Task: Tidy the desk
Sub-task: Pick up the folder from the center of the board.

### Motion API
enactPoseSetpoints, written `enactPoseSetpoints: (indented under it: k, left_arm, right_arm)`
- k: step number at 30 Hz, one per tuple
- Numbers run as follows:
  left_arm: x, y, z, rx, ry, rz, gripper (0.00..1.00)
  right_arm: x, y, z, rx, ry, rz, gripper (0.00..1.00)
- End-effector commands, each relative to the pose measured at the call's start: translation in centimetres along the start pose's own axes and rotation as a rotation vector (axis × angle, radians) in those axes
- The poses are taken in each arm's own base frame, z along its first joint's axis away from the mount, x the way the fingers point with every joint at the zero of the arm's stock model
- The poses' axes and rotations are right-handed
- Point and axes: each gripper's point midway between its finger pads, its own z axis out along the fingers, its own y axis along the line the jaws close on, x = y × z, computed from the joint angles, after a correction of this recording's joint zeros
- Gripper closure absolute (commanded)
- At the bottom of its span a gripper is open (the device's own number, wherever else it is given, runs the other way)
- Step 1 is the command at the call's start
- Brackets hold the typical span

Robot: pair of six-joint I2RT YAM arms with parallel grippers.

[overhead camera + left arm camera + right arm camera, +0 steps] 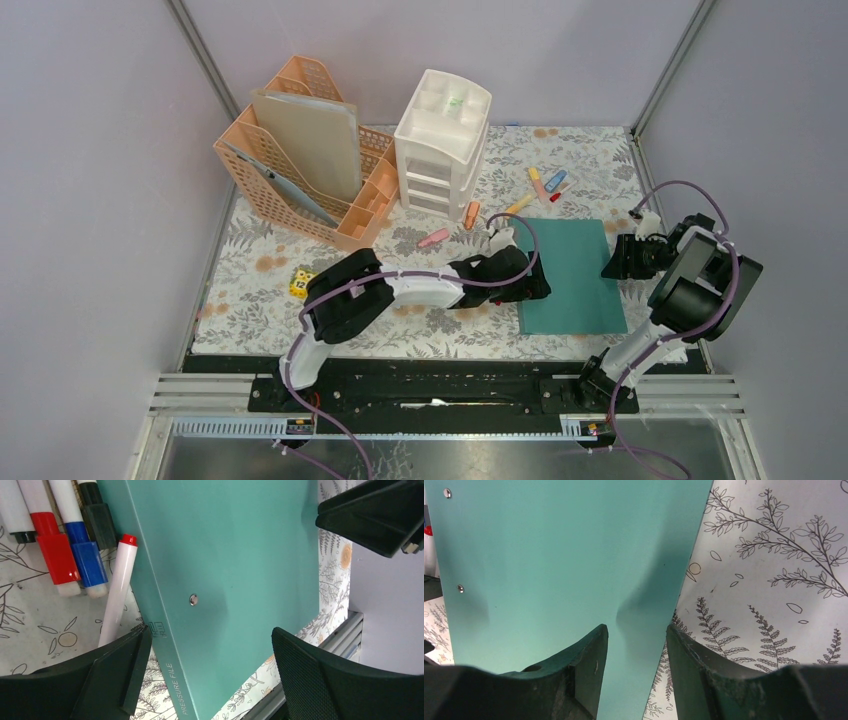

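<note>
Desk: the fern-print desk [260, 300] fills the middle of the top view and is only partly tidied.
Teal file: the teal file [570, 275] lies flat right of centre, not yet put away.
Left gripper: the left gripper [210, 640] hangs over the file's spine edge with its jaws apart, gripping nothing.
Right gripper: the right gripper [636, 630] is poised over the opposite edge, jaws parted and unclamped.
Markers: several markers [545, 185] lie scattered above the file and below the drawer unit [440, 140].
Yellow cube: 1 yellow cube [301, 283] sits loose at centre left.
Done: the peach file rack [300, 150] at upper left holds 2 folders [310, 140].
Left: apparently the file, the markers and the cube need homes, so most of the work remains.
</note>
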Motion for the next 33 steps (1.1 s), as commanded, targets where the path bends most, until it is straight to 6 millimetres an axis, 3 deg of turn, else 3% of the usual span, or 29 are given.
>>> enactPoseSetpoints:
  k: [1,5,8,11,18,21,27,33]
  left_arm:
    - [0.4,3.6,0.9,-0.175,0.003,-0.020,0.06]
    - [0.9,3.3,1.2,-0.140,0.024,-0.016,0.06]
    - [0.9,1.0,0.9,0.024,0.035,-0.013,0.05]
    - [0.2,-1.7,-1.0,0.240,0.016,-0.028,0.04]
    - [-1.7,-4.9,-4.3,0.522,-0.038,-0.045,0.04]
    - [-1.8,-5.7,-5.0,0.609,-0.029,-0.062,0.04]
    - [-1.5,-5.8,-4.4,0.627,0.000,-0.084,0.04]
    - [-2.3,-6.9,-5.5,0.713,-0.018,-0.111,0.06]
  right_arm:
    - [4.8,2.6,1.5,-0.110,0.179,0.072,0.46]
    - [5.0,3.8,1.8,-0.164,0.211,0.063,0.46]
    - [4.8,4.4,1.9,-0.181,0.218,0.054,0.47]
    - [4.4,4.8,2.0,-0.188,0.227,0.042,0.48]
    - [4.1,4.8,1.9,-0.183,0.236,0.029,0.49]
    - [4.2,4.9,1.9,-0.184,0.240,0.027,0.49]
    - [4.4,5.0,2.0,-0.191,0.247,0.030,0.49]
    - [4.4,5.0,2.0,-0.193,0.251,0.029,0.50]
